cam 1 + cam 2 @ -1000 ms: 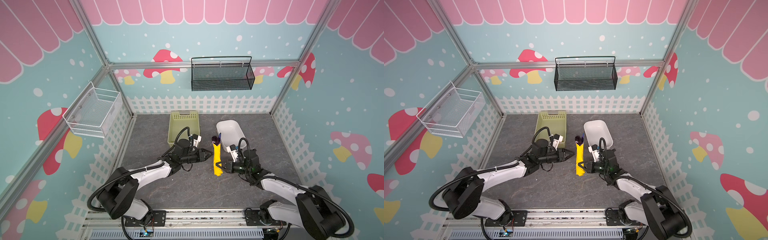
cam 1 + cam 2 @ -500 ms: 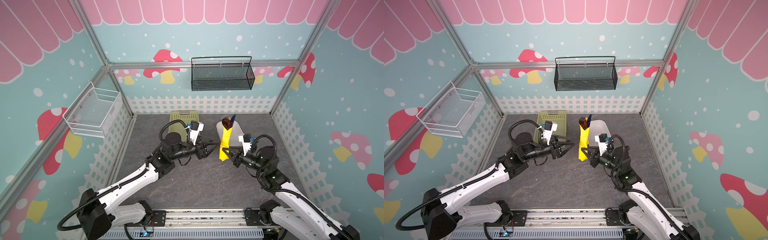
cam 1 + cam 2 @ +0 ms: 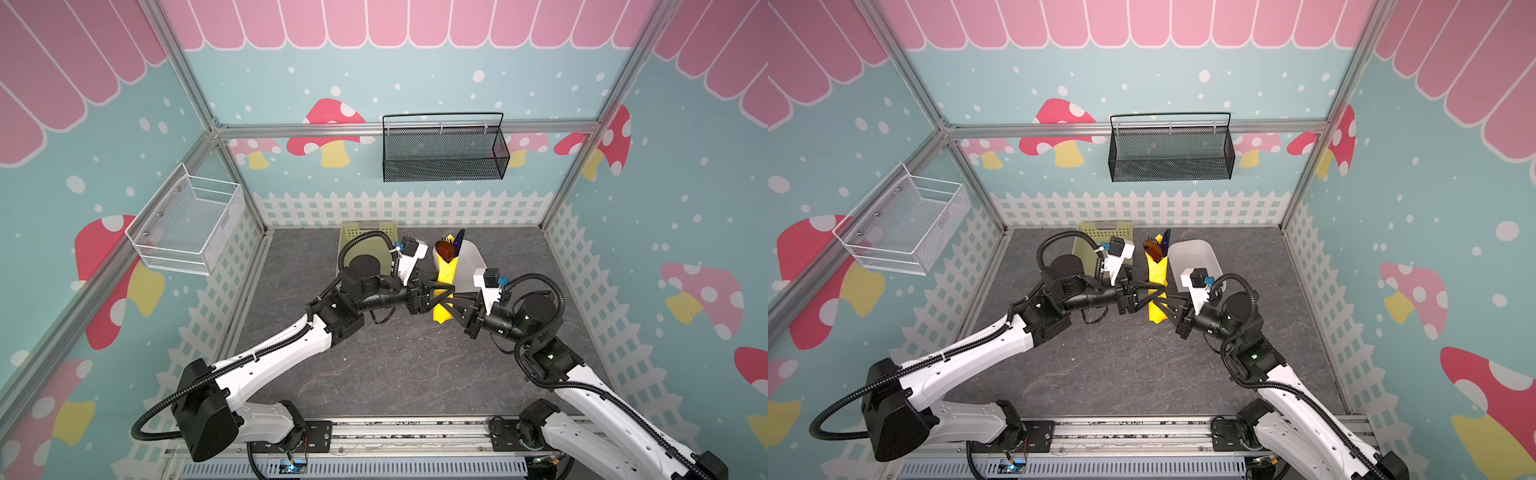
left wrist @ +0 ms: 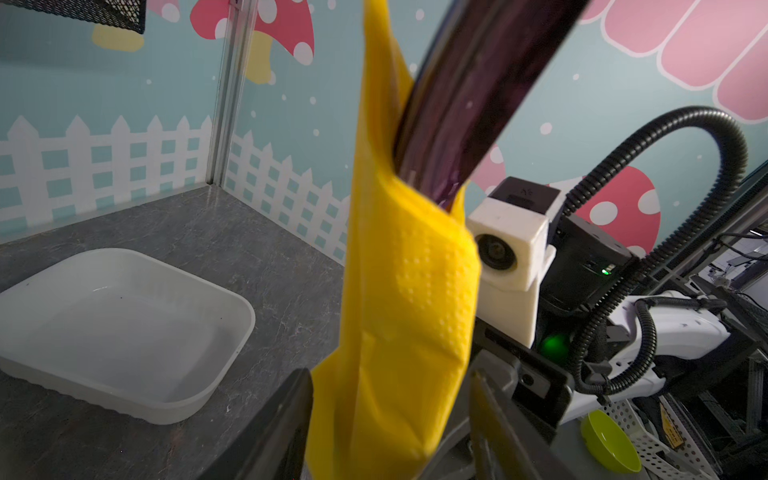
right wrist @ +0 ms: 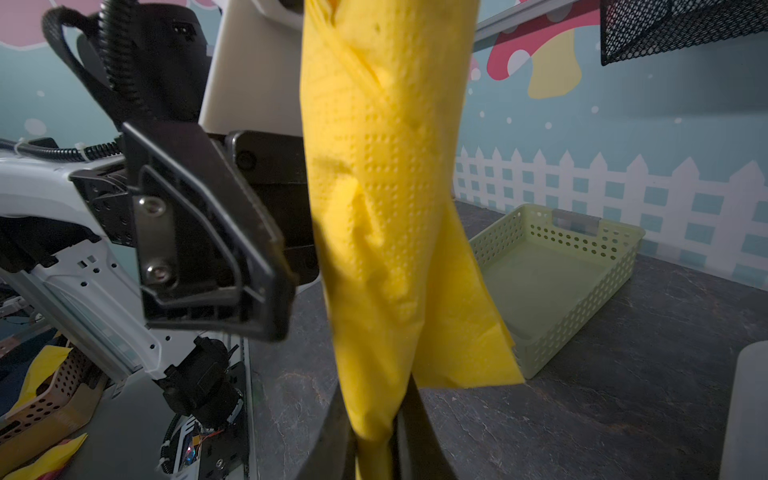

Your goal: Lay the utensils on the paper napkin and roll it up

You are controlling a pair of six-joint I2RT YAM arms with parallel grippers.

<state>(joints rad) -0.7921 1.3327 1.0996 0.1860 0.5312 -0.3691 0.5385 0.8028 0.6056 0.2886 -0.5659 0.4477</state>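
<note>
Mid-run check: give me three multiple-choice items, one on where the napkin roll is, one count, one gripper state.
1. The napkin roll is: A lying flat; B held upright above the tabletop; C out of view.
2. Containers on the tabletop: A one; B four; C two.
3. The right gripper is: A shut on the roll; B wide open; C half open, empty.
B: the table shows beneath its lower end. C: a green basket and a white tray. A: it pinches the roll's lower end.
</note>
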